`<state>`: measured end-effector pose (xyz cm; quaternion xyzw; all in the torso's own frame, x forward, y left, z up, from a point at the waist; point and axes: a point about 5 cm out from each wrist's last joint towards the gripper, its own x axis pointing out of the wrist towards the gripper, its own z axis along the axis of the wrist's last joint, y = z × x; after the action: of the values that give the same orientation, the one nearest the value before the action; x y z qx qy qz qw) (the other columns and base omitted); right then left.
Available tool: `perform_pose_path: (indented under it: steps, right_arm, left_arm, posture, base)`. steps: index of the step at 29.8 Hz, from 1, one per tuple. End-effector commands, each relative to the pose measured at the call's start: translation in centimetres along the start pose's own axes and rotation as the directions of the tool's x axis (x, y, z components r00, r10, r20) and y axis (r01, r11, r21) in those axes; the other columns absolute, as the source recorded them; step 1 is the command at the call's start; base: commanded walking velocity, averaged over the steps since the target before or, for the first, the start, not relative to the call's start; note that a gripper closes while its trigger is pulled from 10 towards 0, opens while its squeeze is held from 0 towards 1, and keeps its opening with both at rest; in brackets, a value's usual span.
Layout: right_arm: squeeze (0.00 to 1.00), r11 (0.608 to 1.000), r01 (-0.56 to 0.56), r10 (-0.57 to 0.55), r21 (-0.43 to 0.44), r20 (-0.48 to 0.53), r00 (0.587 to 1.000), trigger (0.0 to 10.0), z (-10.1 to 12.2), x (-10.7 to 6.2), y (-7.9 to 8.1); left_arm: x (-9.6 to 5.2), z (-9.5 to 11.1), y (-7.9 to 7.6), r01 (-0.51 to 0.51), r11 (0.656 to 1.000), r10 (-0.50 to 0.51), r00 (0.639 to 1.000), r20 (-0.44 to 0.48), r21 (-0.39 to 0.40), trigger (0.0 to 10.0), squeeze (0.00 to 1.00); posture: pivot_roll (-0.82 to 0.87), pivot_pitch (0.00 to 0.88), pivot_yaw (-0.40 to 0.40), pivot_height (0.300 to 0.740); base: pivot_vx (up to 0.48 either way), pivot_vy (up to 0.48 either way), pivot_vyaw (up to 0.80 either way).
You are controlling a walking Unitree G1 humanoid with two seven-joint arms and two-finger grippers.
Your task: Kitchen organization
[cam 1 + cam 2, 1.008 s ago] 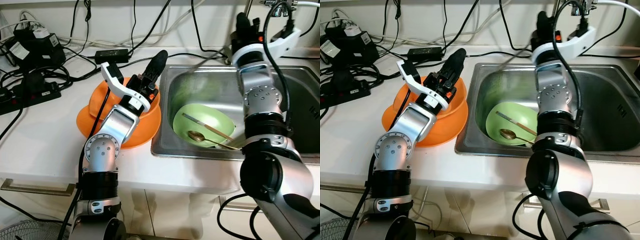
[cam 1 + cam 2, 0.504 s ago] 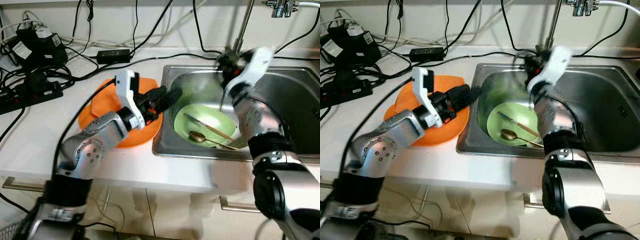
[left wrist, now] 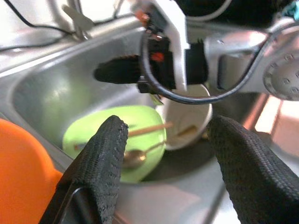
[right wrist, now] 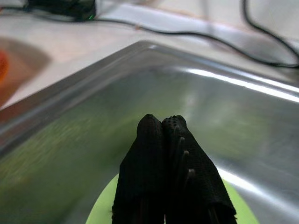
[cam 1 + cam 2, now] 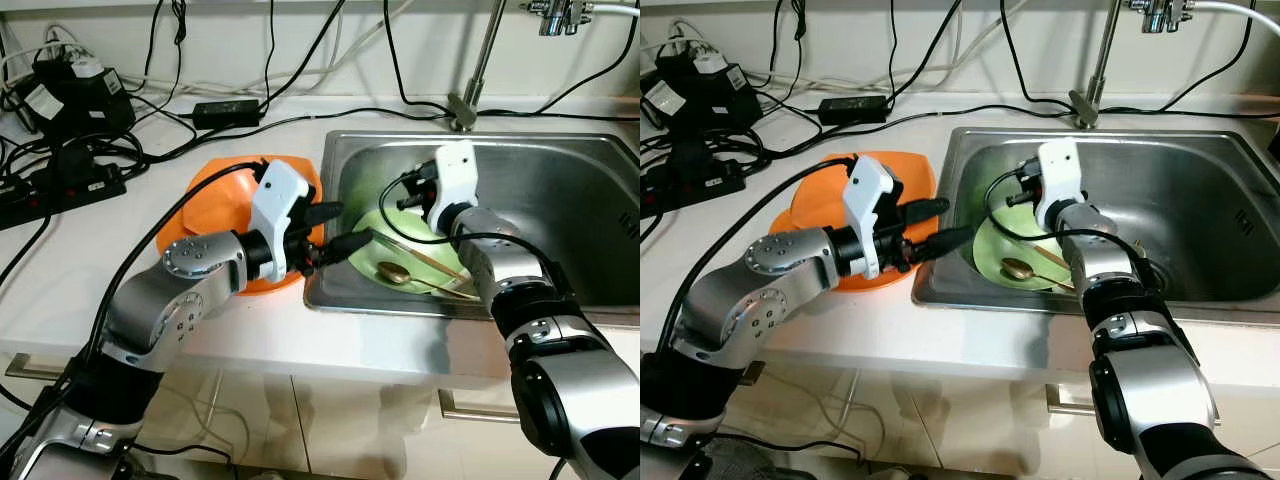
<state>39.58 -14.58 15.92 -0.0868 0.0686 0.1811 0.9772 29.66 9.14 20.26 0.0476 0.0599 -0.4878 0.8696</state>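
A green plate (image 5: 400, 235) lies in the steel sink (image 5: 570, 190) with a gold spoon (image 5: 392, 271) and chopsticks (image 5: 430, 258) on it. A white cup (image 3: 187, 126) stands beside the plate. My left gripper (image 5: 343, 228) is open at the sink's left rim, its fingers pointing toward the plate with nothing between them. My right gripper (image 4: 161, 123) is shut and empty, low over the plate's far part and pointing at the sink's left wall. Stacked orange dishes (image 5: 222, 195) sit on the counter left of the sink, behind my left forearm.
A faucet (image 5: 478, 60) rises behind the sink. Black power strips (image 5: 60, 175), adapters and many cables crowd the counter's back left. The white counter (image 5: 60, 290) runs bare along its front edge.
My left gripper swung from above the orange dishes to the sink's left rim and now stands open. My right arm dropped from near the faucet into the sink, over the green plate.
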Motion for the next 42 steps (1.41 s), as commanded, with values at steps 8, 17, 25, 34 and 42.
perform_pose_path:
  steps: [8, 17, 25, 34, 42]
  right_arm:
    - [0.55, 0.999, -0.040, 0.040, 0.004, -0.048, 0.998, 10.0, -0.5, 0.4, 1.0]
    - [1.00, 1.000, -0.027, 0.027, 0.005, -0.045, 0.999, 10.0, -0.4, 0.4, 0.8]
    - [1.00, 1.000, -0.025, 0.025, 0.014, -0.009, 1.000, 10.0, 0.1, 0.5, 0.8]
    - [1.00, 0.944, -0.040, -0.085, 0.328, 0.358, 0.930, 10.0, 6.6, 0.1, -0.8]
    - [0.91, 0.902, -0.262, 0.059, 0.343, 0.502, 0.863, 10.0, 9.7, -0.4, 1.1]
  left_arm:
    - [-0.3, -0.1, -0.4, 0.051, 0.998, -0.049, 0.998, -0.030, 0.049, 10.0, 0.00]
    - [-0.4, -0.3, -0.5, 0.062, 0.997, -0.060, 0.997, -0.041, 0.050, 10.0, 0.00]
    - [-0.3, -0.1, -0.2, 0.048, 0.997, -0.047, 0.999, -0.029, 0.064, 10.0, 0.00]
    - [-1.4, 3.5, 3.9, -0.342, 0.933, 0.321, 0.931, 0.175, 0.109, 10.0, 0.00]
    - [-4.2, 4.0, 7.7, -0.686, 0.727, 0.657, 0.709, 0.257, 0.035, 10.0, 0.00]
  posture:
    - [-0.01, 0.000, 0.085, 0.740]
    - [-0.01, 0.000, 0.088, 0.740]
    - [-0.01, 0.000, 0.087, 0.740]
    - [-0.01, 0.000, 0.089, 0.740]
    - [0.00, 0.000, 0.090, 0.740]
  base:
    - [0.000, 0.000, 0.00]
    - [0.000, 0.000, 0.00]
    - [0.000, 0.000, 0.00]
    - [0.000, 0.000, 0.00]
    - [0.000, 0.000, 0.00]
